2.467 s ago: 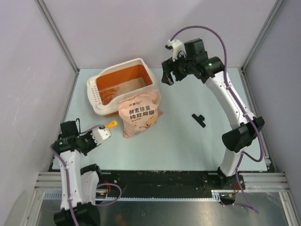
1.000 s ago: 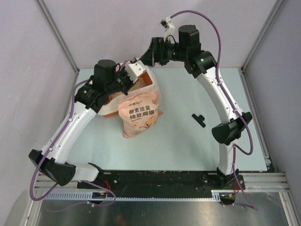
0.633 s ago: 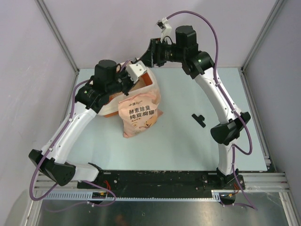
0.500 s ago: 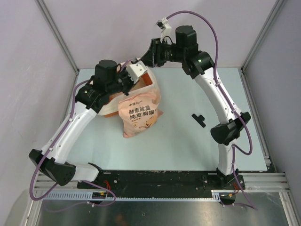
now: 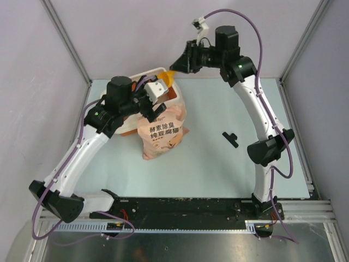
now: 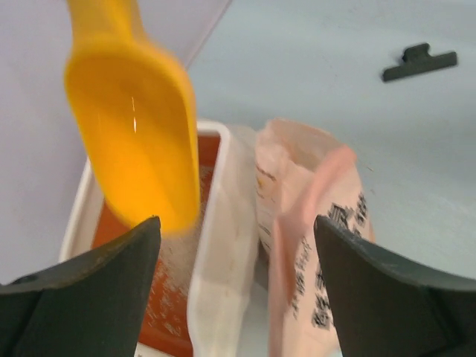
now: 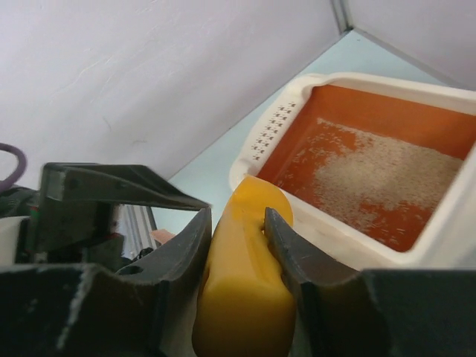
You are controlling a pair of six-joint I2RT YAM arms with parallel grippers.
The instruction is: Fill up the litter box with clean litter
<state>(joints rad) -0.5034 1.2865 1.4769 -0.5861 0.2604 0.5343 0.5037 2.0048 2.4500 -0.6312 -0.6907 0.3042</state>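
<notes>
right gripper: clamped on the handle of the yellow scoop
left gripper: jaws wide apart, holding nothing
scoop axis: runs from the right hand down toward the litter box, bowl over its bag-side edge
clean litter: thin patch on the orange floor
nearer arm: left, the right has the scoop
bag: leans on the box; print reads 酵素除臭 / 纯豆腐猫, smaller text unreadable
</notes>
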